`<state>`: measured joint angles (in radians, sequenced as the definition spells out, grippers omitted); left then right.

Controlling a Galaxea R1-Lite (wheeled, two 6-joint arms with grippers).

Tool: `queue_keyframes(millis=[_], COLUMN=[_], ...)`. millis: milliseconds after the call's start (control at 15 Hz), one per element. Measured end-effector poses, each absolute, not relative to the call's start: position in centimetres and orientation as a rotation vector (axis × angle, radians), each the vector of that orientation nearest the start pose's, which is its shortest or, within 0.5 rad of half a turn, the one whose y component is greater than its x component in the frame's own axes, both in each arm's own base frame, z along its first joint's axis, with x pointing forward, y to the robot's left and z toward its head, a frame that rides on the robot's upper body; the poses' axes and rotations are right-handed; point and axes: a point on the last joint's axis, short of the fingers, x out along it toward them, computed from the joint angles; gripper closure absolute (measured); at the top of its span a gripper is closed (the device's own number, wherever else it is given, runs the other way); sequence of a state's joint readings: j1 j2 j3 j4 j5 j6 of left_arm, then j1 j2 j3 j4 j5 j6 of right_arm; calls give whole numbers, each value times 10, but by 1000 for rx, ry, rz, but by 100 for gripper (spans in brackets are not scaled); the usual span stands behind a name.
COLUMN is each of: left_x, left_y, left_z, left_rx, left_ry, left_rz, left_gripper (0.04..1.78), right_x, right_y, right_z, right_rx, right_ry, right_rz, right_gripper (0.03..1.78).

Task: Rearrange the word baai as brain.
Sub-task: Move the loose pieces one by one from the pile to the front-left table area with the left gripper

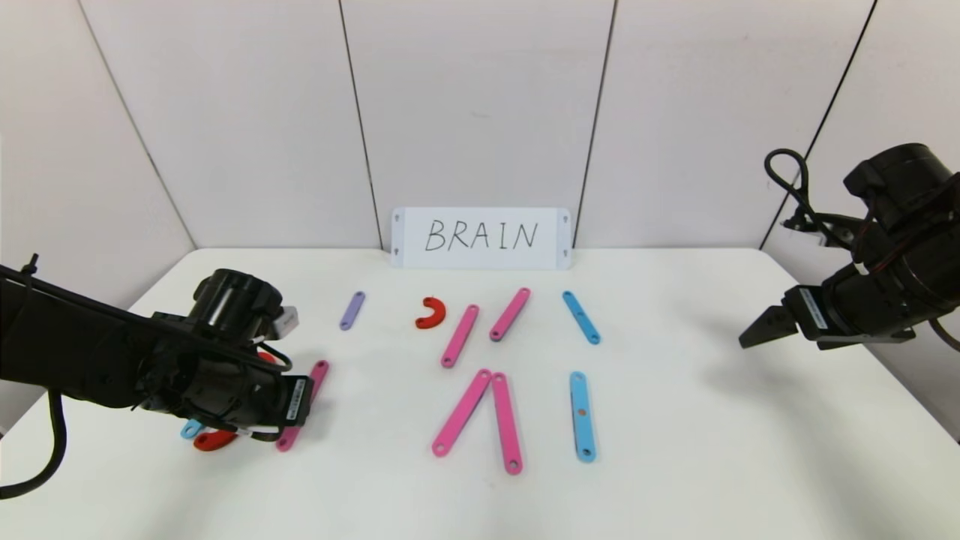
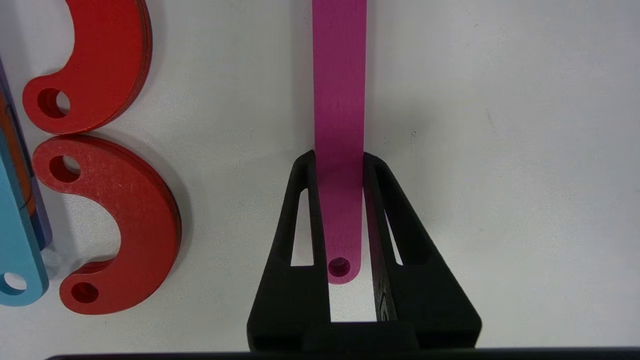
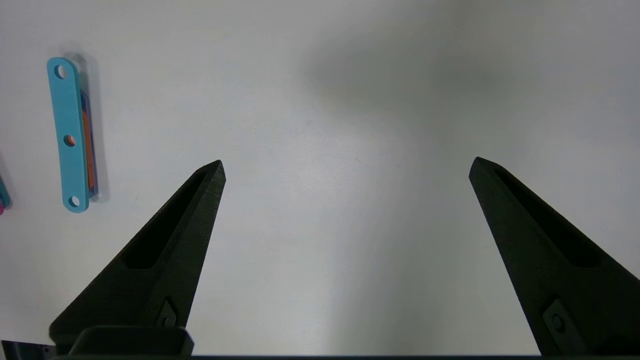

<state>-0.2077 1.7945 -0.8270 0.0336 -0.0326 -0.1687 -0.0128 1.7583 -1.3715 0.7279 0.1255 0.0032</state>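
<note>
The left gripper (image 2: 339, 162) is clamping the near end of a pink bar (image 2: 340, 125) at the table's left, just beside two red arcs (image 2: 120, 220). I'd be sliding it flat (no twisting). The right gripper (image 1: 757, 330) is hanging spread and empty, far right.

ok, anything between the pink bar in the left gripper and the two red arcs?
Nothing: left wrist view shows bare table between the gripped pink bar and the red arcs.
</note>
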Motion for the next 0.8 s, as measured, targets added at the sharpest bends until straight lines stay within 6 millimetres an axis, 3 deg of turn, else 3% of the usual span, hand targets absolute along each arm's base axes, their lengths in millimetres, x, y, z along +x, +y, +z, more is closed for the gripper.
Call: queue_keyframes(millis=[600, 800], left_x=[283, 283], left_y=[-60, -60], left_z=[100, 100], left_rx=[-71, -70], left_ry=[1027, 1028], left_rz=[-129, -128], left_gripper=[155, 144], right_x=[291, 291], right_y=[-1, -1], right_z=[207, 207], right_rx=[81, 81], right_ry=[1112, 1111], right_rz=[99, 99], right_gripper=[10, 10])
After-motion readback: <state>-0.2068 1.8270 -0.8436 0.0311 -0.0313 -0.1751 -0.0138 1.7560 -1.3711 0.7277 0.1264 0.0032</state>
